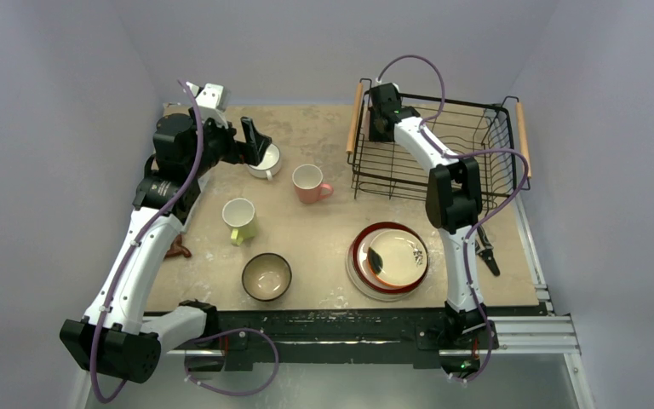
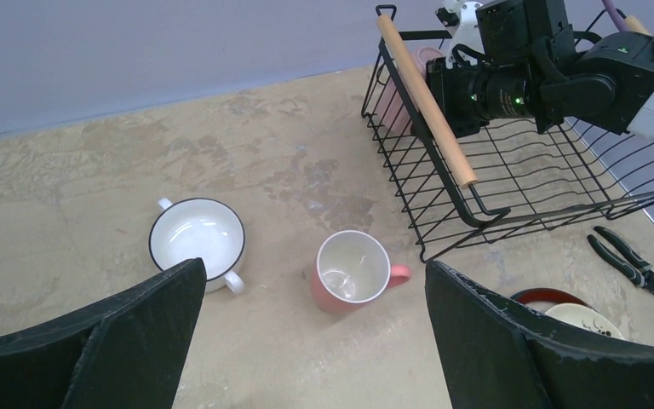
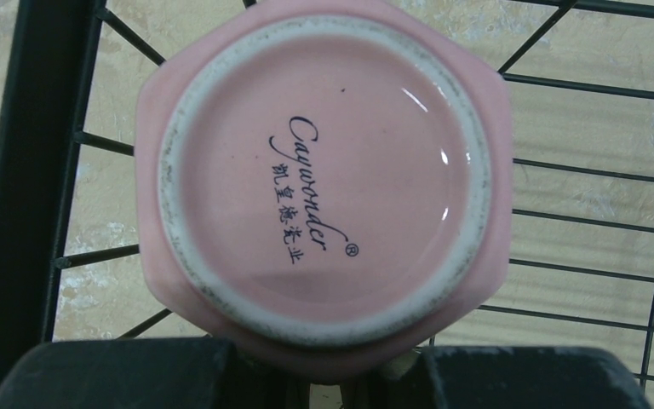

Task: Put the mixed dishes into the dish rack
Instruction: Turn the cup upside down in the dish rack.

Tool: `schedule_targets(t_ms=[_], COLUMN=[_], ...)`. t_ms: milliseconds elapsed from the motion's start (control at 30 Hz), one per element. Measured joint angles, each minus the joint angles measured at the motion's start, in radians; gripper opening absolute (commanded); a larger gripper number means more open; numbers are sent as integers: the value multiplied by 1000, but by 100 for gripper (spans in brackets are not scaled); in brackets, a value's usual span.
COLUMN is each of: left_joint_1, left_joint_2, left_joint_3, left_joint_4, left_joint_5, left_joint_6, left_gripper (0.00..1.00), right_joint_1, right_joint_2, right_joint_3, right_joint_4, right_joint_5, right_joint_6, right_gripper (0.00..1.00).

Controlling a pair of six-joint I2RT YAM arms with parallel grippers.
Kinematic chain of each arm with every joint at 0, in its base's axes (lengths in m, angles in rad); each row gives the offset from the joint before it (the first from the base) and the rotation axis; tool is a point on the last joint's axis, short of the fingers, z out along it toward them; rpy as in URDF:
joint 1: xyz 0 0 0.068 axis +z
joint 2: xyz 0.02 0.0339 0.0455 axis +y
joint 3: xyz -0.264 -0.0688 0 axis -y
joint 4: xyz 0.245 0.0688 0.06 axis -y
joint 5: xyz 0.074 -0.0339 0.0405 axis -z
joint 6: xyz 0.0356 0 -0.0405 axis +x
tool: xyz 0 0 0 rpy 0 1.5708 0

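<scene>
The pale pink mug (image 3: pixel 324 187) is upside down inside the far-left corner of the dish rack (image 1: pixel 485 141), which stands at the far right of the surface (image 1: pixel 324 128). The mug's base faces the right wrist camera. The right arm reaches far, elbow raised above the rack's near rim, forearm angling left to that corner. The right pincer (image 1: pixel 381 129) points down over the mug. Its 2 dark fingers (image 3: pixel 111 375) flank the mug's near edge, but I cannot tell whether they grip it.

The left arm runs far along the left side and bends right. The left pincer (image 1: pixel 255 143) is spread wide, holding nothing, above the white bowl (image 1: pixel 265 162). The salmon mug (image 1: pixel 309 181) stands just to the right.

From above, the right pincer hides most of the pink mug. The lower plates in the stack of plates (image 1: pixel 387 260) show only as rims, so their count is unclear. The right arm partly covers the black pliers (image 1: pixel 485 251).

The pink mug is glossy and 6-sided in outline, with a round speckled foot ring and a printed script mark. The rack is thin black wire with 2 pale wooden bar handles (image 1: pixel 355 118). The surface is mottled tan. Nearer stand the yellow-green mug (image 1: pixel 239 218) and the dark bowl (image 1: pixel 266 277), cream inside. The top plate is cream with dark markings.
</scene>
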Motion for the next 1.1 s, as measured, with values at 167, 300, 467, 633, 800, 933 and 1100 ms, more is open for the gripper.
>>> schedule_targets(t_ms=[167, 300, 467, 633, 800, 933, 1100], left_joint_1=[0, 0, 0, 0, 1, 6, 15], left_joint_2=[0, 0, 0, 0, 0, 3, 6], left_joint_3=[1, 2, 2, 2, 2, 7, 9], left_joint_4=[-3, -3, -4, -5, -6, -10, -11], left_joint_5=[0, 0, 0, 0, 0, 3, 13], left_joint_6=[0, 0, 0, 0, 0, -1, -2], left_gripper=[100, 100, 100, 100, 100, 100, 100], right_joint_1=[0, 0, 0, 0, 0, 0, 0], right_joint_2=[15, 40, 62, 62, 62, 60, 16], right_joint_3=[6, 8, 21, 24, 44, 47, 14], right_joint_4=[1, -1, 13, 15, 40, 47, 42], right_joint_5=[1, 1, 6, 8, 6, 1, -3], right_joint_6=[0, 0, -3, -2, -1, 2, 2], right_gripper=[7, 10, 16, 30, 44, 54, 64])
